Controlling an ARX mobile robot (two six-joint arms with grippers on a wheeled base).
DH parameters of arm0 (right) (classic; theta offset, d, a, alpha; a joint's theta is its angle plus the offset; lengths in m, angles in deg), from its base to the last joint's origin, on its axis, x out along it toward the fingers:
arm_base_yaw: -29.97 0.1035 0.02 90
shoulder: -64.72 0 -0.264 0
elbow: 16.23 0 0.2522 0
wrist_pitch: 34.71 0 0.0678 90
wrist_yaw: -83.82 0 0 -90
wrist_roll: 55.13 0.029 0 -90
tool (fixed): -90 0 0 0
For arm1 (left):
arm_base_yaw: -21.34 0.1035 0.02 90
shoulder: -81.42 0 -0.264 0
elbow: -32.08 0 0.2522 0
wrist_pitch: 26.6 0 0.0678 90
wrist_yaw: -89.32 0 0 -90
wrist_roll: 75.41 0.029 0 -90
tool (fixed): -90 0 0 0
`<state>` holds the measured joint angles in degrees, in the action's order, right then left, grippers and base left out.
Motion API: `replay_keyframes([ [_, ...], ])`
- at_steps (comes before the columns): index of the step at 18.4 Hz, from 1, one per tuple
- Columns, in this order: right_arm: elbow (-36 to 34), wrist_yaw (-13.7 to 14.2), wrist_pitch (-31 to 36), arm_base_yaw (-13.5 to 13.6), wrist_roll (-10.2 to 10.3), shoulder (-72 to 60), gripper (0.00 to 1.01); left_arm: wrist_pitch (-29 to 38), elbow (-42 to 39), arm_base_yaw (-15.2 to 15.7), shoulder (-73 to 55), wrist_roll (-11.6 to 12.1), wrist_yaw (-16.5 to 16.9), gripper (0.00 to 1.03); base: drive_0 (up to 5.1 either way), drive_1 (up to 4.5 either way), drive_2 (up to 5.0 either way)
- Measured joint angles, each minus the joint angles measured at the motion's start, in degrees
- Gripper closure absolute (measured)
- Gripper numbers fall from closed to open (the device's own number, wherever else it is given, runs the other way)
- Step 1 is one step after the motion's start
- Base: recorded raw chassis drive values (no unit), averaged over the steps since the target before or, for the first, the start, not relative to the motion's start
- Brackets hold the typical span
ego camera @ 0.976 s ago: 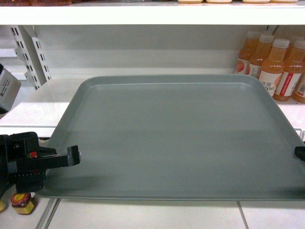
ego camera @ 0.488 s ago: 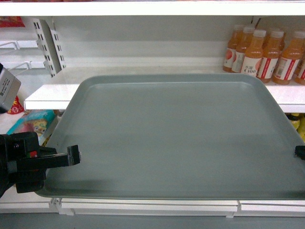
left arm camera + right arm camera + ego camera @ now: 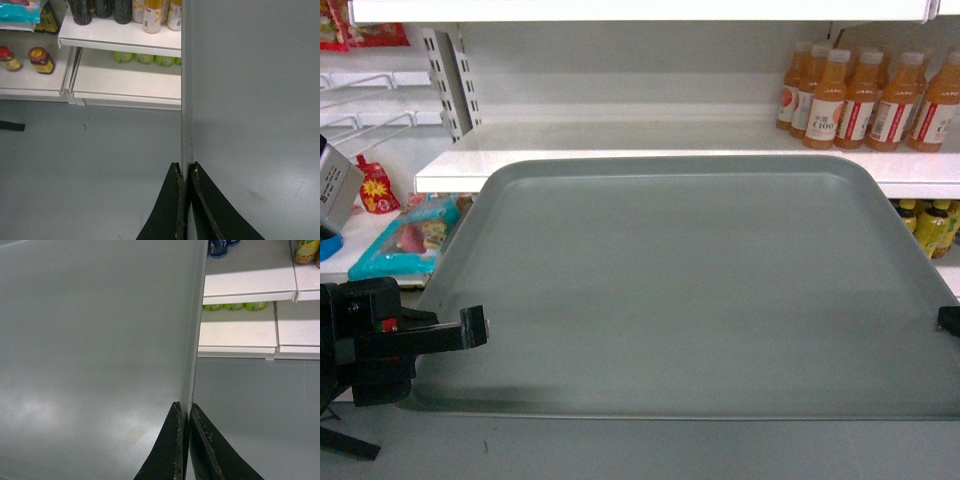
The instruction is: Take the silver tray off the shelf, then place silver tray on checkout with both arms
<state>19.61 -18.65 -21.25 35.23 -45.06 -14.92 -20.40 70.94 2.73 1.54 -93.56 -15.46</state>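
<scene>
The silver tray [image 3: 680, 290] fills most of my forward view, flat and level, held out in the air in front of the shelf [image 3: 650, 160] with its far edge near the shelf's front lip; whether it overlaps the board I cannot tell. Below its near edge I see grey floor [image 3: 620, 450], not a tabletop. The white shelf board carries a row of orange juice bottles [image 3: 865, 95] at its right end, and slotted white uprights [image 3: 455, 80] rise behind its left end. To the left, lower down, lie a teal snack packet [image 3: 405, 240] and a small red packet [image 3: 375, 188]. My left claw [image 3: 185, 172] has its two thin black fingers [image 3: 172, 210] pressed nearly together on the tray's left rim, one above and one below the edge, pinching it. My right claw [image 3: 184, 410] does the same on the right rim, its fingers [image 3: 167, 450] drawn tight around the thin edge. In the forward view only a black tip of my right claw shows at the tray's right edge. From my left wrist I see lower shelves with dark bottles [image 3: 102, 10], green bottles [image 3: 145, 58] and two small red-lidded jars [image 3: 40, 59].
</scene>
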Motion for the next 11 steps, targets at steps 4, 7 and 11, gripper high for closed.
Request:
replay_keyframes([
  [4, 0.0, 0.0, 0.1, 0.0, 0.0, 0.0, 0.98, 0.1, 0.0, 0.0, 0.0, 0.0, 0.0, 1.0, 0.1, -4.1, 4.3],
  [7, 0.0, 0.0, 0.2, 0.0, 0.0, 0.0, 0.98, 0.1, 0.0, 0.0, 0.0, 0.0, 0.0, 1.0, 0.1, -4.1, 4.3],
  [11, 0.1, 0.0, 0.3, 0.0, 0.0, 0.0, 0.98, 0.3, 0.0, 0.0, 0.1, 0.0, 0.0, 1.0, 0.1, -4.1, 4.3],
])
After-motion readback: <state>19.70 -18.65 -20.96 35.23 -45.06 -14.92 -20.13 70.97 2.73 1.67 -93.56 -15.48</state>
